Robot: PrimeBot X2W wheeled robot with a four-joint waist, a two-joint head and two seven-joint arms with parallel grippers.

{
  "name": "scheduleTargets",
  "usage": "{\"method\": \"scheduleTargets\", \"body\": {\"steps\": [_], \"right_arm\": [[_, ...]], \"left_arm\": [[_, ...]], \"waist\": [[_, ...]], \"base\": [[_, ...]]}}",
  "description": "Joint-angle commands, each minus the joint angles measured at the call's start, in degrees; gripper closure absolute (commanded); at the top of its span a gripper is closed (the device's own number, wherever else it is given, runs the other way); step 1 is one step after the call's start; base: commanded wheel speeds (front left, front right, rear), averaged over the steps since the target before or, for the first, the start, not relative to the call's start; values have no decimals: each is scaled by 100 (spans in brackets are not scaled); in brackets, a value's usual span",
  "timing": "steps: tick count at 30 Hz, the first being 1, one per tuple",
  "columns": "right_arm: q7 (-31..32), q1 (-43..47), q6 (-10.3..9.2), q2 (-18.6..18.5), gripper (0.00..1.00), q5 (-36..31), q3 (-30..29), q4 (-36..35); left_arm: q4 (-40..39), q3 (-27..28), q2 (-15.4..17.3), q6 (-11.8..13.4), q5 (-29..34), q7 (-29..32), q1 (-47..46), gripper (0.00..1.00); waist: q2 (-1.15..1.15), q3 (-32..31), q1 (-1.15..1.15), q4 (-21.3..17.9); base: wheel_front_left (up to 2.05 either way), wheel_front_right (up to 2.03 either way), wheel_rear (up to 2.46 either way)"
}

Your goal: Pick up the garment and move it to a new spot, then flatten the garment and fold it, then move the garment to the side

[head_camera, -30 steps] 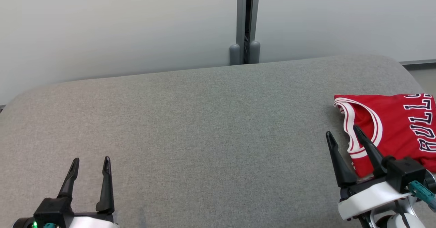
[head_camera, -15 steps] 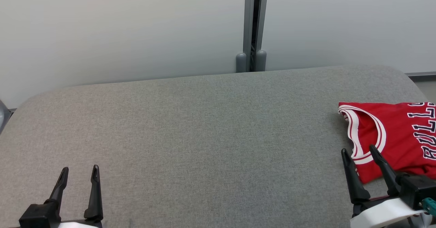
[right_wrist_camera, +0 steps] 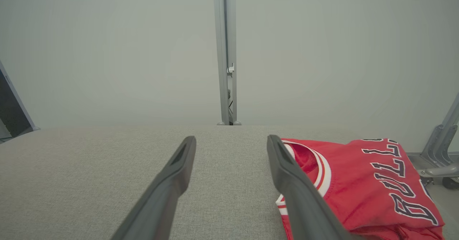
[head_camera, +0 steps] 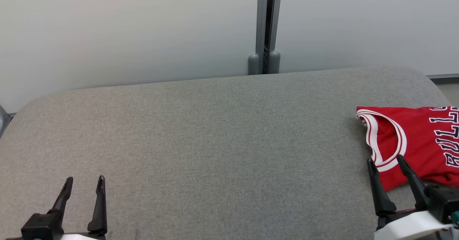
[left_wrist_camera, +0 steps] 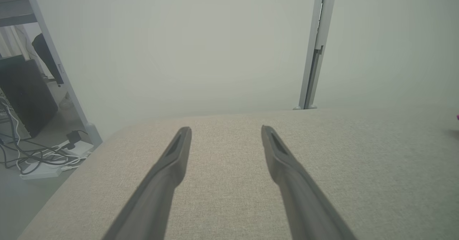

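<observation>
Shows a grey cloth-covered tabletop (head_camera: 215, 143) with rounded far corners, backed close by pale wall panels (head_camera: 125, 28) that meet at a grey post (head_camera: 264, 25), with cables (left_wrist_camera: 32, 157) on the floor (left_wrist_camera: 21, 197) past the left edge. Places the folded red garment (head_camera: 419, 136) far right, seemingly up against the right edge, with open cloth across the middle and left. Has the left gripper (head_camera: 85, 179) at the near left and the right gripper (head_camera: 384, 159) by the garment's near corner, both sets of fingers spread wide, holding nothing.
</observation>
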Motion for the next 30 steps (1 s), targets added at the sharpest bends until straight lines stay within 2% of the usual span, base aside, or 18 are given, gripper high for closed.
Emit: {"method": "scheduleTargets", "body": {"steps": [1,21,22,26,30], "right_arm": [[21,52,-5,-4,0,-11,-25,-24],[3,79,-5,59,0,5,-85,-60],[4,31,0,67,100,3,-71,-18],[7,138,0,129,100,19,-48,190],[114,142,0,104,100,492,-130,236]], "left_arm": [[5,-3,34,6,25,21,-74,0],[-44,-93,52,97,-18,83,-120,0],[-12,-108,8,73,-13,93,-40,100],[191,-188,-170,71,-27,97,87,100],[240,-237,-251,-16,-399,66,56,100]], "waist": [[0,4,0,-3],[0,80,0,30],[0,80,0,29],[0,84,0,28],[0,91,0,27]], "base": [[0,0,0],[0,0,0],[0,0,0],[0,0,0],[0,0,0]]}}
